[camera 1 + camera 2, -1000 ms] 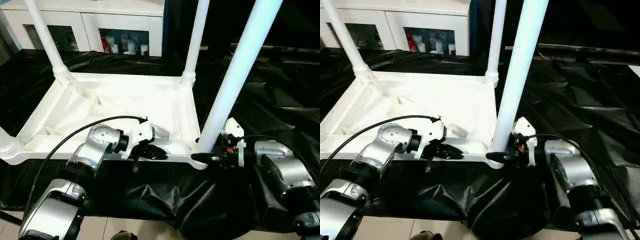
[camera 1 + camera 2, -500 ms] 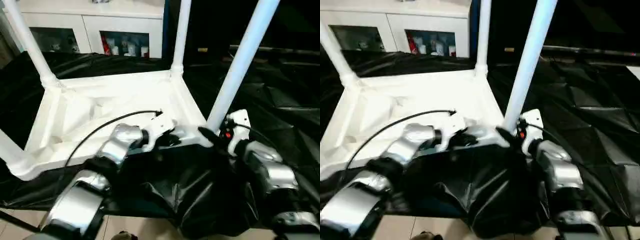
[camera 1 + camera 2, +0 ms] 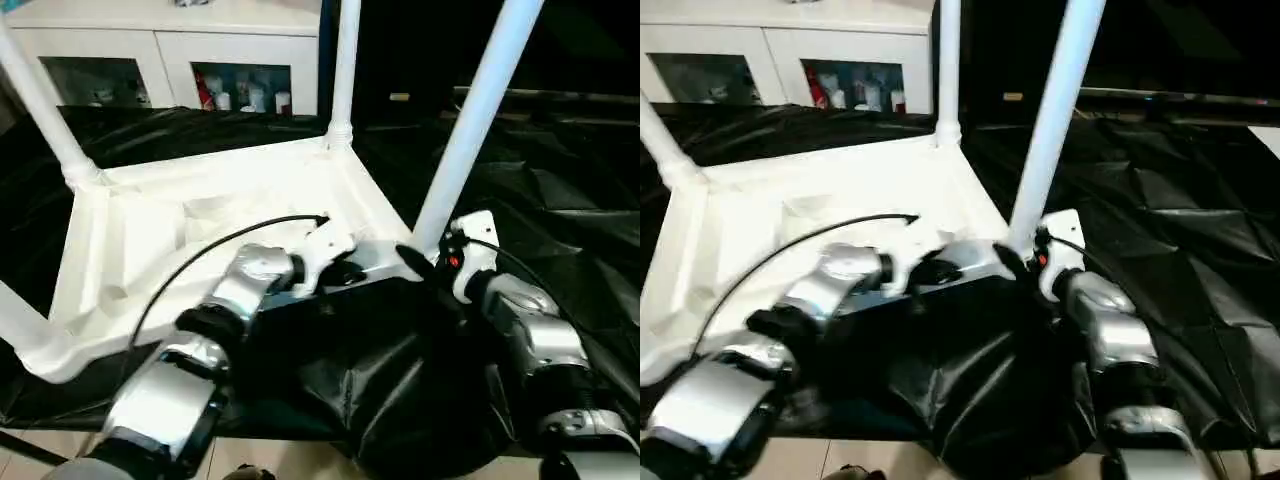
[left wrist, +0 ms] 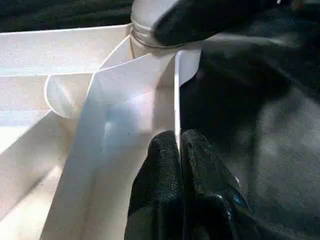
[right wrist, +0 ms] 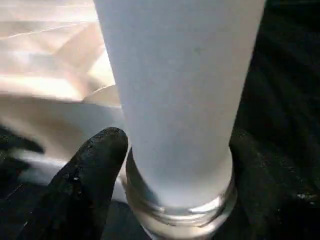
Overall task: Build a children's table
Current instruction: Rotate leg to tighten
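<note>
**Both end effectors at the tabletop's near corner**

No readable writing shows. The upturned tabletop [image 3: 210,215] lies on the black-draped worktop [image 3: 560,190], legs upright. The left end effector [image 4: 178,150], fingers pressed together, pinches the tabletop's near rim. The right end effector [image 5: 175,165] stands spread around the near right leg [image 3: 470,120] at its socket, forearm reaching in low.

Black drape [image 3: 560,190], white cabinet [image 3: 180,50] behind

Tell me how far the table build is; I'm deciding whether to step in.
Mostly done: the tabletop lies upside down with legs standing in its corners. In hand: the left gripper pinches the near rim, and the right gripper straddles the near right leg at its socket. Left: turning it upright.
</note>
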Controlling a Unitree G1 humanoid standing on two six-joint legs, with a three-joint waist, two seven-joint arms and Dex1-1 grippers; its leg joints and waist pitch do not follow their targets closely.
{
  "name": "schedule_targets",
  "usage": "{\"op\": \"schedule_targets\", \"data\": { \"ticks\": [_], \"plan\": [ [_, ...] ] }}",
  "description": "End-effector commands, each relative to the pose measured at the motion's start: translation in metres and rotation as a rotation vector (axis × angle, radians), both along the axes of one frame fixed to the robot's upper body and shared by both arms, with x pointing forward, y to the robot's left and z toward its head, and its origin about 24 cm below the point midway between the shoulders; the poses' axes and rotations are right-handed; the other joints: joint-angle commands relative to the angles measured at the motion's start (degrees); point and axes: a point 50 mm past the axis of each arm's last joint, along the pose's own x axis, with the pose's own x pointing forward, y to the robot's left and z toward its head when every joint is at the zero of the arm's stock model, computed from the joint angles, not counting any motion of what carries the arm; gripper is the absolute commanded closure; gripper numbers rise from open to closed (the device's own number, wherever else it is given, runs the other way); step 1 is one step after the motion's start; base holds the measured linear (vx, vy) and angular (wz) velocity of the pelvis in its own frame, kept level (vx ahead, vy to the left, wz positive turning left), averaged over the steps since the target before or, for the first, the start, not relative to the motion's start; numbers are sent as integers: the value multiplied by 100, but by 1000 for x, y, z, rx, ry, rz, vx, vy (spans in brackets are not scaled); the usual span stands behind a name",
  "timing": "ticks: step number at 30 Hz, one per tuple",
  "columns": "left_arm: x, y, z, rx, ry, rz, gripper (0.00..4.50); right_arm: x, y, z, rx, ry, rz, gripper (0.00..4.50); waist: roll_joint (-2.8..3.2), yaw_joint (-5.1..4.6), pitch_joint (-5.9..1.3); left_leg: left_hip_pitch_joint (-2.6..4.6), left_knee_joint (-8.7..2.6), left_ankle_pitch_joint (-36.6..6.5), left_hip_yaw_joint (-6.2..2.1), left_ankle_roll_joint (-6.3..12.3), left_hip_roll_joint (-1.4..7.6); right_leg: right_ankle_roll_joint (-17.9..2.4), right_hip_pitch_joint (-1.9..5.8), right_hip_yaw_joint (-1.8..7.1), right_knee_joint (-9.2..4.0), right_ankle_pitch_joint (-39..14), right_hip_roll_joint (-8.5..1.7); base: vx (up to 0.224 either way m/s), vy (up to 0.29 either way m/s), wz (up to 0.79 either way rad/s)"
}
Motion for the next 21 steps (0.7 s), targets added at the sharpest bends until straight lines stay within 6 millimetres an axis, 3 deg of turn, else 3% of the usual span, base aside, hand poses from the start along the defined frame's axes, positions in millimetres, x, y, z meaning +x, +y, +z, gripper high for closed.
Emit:
{"op": "schedule_targets", "data": {
  "ticks": [1,4,8,10,11,12,13,16,17,18,21],
  "plan": [
    [-8,-13,12,-84,-34,-155,450,-10,26,8,32,0,299,103,-91,61,-362,160,-376,-1278,-191,482,340,-1382,254,167,-426,-867,-340,0,0,0],
    [-14,5,9,-45,-4,-229,450,-16,10,15,17,21,385,103,-88,86,-366,173,-373,-1296,-180,508,360,-1451,225,170,-410,-862,-342,0,0,0],
    [-23,29,7,-8,59,-319,450,-22,-6,19,-51,44,493,103,-78,148,-355,208,-397,-1425,-187,344,383,-1454,194,176,-412,-1147,-355,0,0,0],
    [-24,34,7,0,67,-330,450,-23,-7,20,-58,46,509,103,-71,139,-349,213,-409,-1507,-182,279,381,-1448,177,180,-412,-1186,-341,0,0,0],
    [-25,38,7,1,67,-329,450,-23,-6,20,-58,47,519,103,-106,136,-350,214,-415,-1527,-183,259,384,-1440,179,180,-411,-1195,-343,0,0,0],
    [-25,38,7,1,67,-329,450,-23,-6,20,-57,47,520,103,-92,139,-347,216,-422,-1539,-188,224,387,-1436,177,182,-405,-1218,-351,0,0,0],
    [-25,41,8,5,68,-329,450,-24,-5,20,-56,50,532,130,-89,137,-348,219,-420,-1549,-187,190,384,-1437,175,183,-407,-1212,-353,0,0,0],
    [-26,46,8,14,62,-322,450,-24,-3,19,-56,56,551,142,-107,136,-350,206,-412,-1486,-187,194,380,-1441,188,189,-398,-1127,-363,0,0,0],
    [-26,47,8,14,63,-323,450,-24,-3,19,-56,59,557,150,-151,127,-352,196,-407,-1451,-179,217,375,-1435,193,187,-396,-1104,-357,0,0,0],
    [-27,47,9,10,64,-323,450,-25,-2,18,-53,61,564,163,-128,141,-355,198,-401,-1380,-183,237,378,-1439,195,188,-386,-1067,-369,0,0,0],
    [-27,46,9,-4,61,-316,450,-28,1,16,-43,68,578,180,-147,132,-347,200,-399,-1359,-174,260,373,-1427,183,186,-390,-1116,-353,0,0,0]
  ]
}}
